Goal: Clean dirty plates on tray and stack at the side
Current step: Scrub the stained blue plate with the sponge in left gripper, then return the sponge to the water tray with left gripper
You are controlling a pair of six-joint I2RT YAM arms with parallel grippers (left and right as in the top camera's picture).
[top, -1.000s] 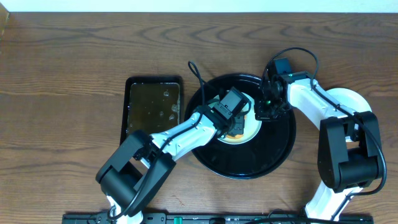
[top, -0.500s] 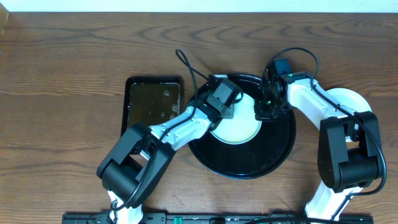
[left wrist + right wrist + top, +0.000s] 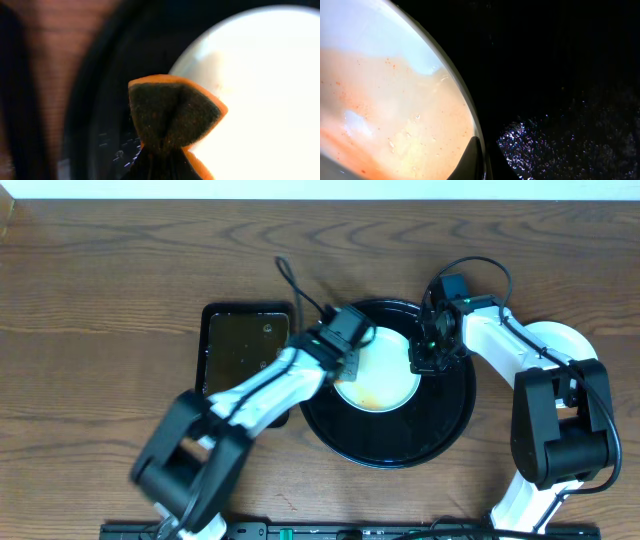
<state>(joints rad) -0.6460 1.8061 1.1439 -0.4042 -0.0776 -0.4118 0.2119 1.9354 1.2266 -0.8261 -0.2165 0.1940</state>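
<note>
Black tray (image 3: 440, 425) carries one pale plate (image 3: 385, 375), with orange sauce smeared on the side nearest the robot. The right gripper (image 3: 422, 358) is clamped on the plate's right rim. The left gripper (image 3: 347, 348) pinches a folded sponge (image 3: 172, 112) at the left rim. The plate looks stiff, light and breakable, and is probably slick where wet, so the bare rim seems the safest hold.

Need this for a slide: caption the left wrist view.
Pinched, folded orange-edged sponge at the edge of a pale plate on the black tray.
</note>
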